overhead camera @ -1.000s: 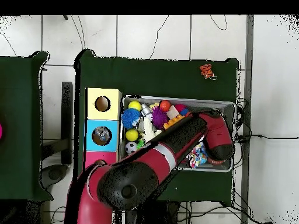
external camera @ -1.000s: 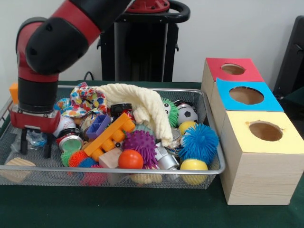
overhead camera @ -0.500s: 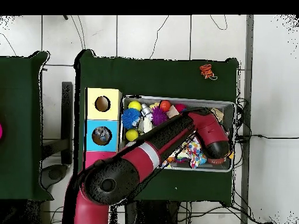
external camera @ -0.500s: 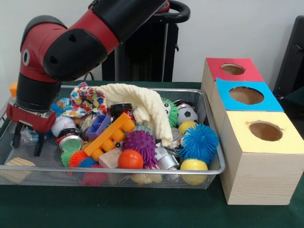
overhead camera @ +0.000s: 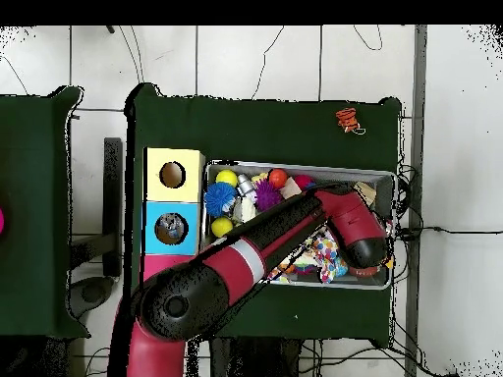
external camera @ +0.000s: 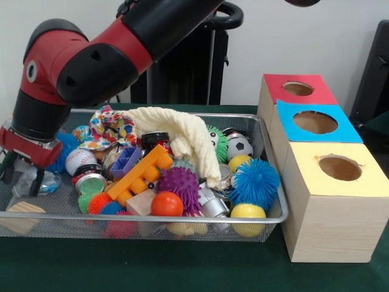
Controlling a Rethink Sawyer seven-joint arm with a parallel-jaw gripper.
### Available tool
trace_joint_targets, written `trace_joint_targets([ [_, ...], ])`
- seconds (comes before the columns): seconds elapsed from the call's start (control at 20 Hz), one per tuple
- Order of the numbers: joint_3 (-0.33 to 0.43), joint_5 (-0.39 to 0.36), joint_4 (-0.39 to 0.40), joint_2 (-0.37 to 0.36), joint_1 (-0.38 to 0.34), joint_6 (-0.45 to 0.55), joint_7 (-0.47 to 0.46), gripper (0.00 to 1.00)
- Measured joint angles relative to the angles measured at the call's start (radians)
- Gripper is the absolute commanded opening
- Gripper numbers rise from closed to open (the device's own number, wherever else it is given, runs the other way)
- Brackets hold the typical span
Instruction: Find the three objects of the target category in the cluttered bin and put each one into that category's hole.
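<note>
My gripper (external camera: 22, 176) hangs open at the left end of the wire bin (external camera: 152, 220), its two black fingers (external camera: 37, 180) straddling a crumpled piece of clear plastic (external camera: 25, 180) without closing on it. The bin is packed with toys: a cream cloth (external camera: 182, 134), an orange block (external camera: 141, 172), a purple spiky ball (external camera: 180, 184), a blue spiky ball (external camera: 254, 181), an orange ball (external camera: 166, 204), a baseball (external camera: 80, 160). To the right stand three boxes with a red hole (external camera: 298, 89), a blue hole (external camera: 315, 121) and a yellow hole (external camera: 340, 168). In the overhead view the arm (overhead camera: 285, 236) hides the gripper.
A wooden block (external camera: 21, 214) lies at the bin's front left corner, just below the gripper. A patterned cloth (external camera: 109, 129) sits behind it. A small orange-red thing (overhead camera: 347, 120) lies on the green table beyond the bin (overhead camera: 295, 167).
The gripper has moved left along the bin and risen a little, from beside the round tin to the clear plastic at the left wall. It stayed open.
</note>
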Motion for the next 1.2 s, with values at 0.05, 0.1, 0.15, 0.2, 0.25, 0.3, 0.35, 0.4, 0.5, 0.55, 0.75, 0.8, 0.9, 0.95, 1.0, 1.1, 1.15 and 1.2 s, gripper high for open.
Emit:
trace_joint_targets([
  [0.05, 0.0, 0.0, 0.0, 0.002, 0.0, 0.0, 0.0, 1.0],
  [0.1, 0.0, 0.0, 0.0, 0.003, 0.0, -0.001, 0.0, 1.0],
  [0.15, 0.0, 0.0, 0.0, 0.004, 0.0, -0.001, 0.0, 1.0],
  [0.2, 0.0, 0.0, 0.0, 0.005, 0.001, 0.0, 0.0, 1.0],
  [0.25, 0.0, 0.0, -0.001, 0.006, 0.001, 0.0, 0.0, 1.0],
  [0.3, 0.0, 0.0, 0.0, 0.006, 0.001, -0.001, 0.0, 1.0],
  [0.35, 0.0, 0.0, -0.001, 0.007, 0.001, -0.001, 0.0, 1.0],
  [0.4, 0.0, 0.0, -0.001, 0.007, 0.001, -0.001, 0.0, 1.0],
  [0.5, 0.0, 0.0, -0.001, 0.007, 0.001, -0.002, 0.0, 1.0],
  [0.55, 0.0, 0.0, -0.001, 0.007, 0.001, -0.002, 0.0, 1.0],
  [0.75, 0.0, -0.001, -0.001, 0.007, 0.001, -0.003, 0.0, 1.0],
  [0.8, 0.0, -0.001, -0.001, 0.007, 0.001, -0.003, 0.0, 1.0],
  [0.9, 0.0, -0.002, -0.001, 0.008, 0.001, -0.005, 0.0, 1.0],
  [0.95, 0.0, -0.004, -0.001, 0.008, 0.001, -0.008, 0.0, 1.0],
  [1.0, 0.0, -0.007, -0.001, 0.009, 0.001, -0.009, 0.0, 1.0],
  [1.1, -0.002, -0.015, -0.002, 0.012, 0.001, -0.016, 0.001, 1.0],
  [1.15, -0.006, -0.022, -0.003, 0.015, 0.001, -0.022, 0.001, 1.0],
  [1.2, -0.012, -0.03, -0.005, 0.02, 0.002, -0.031, 0.003, 1.0],
])
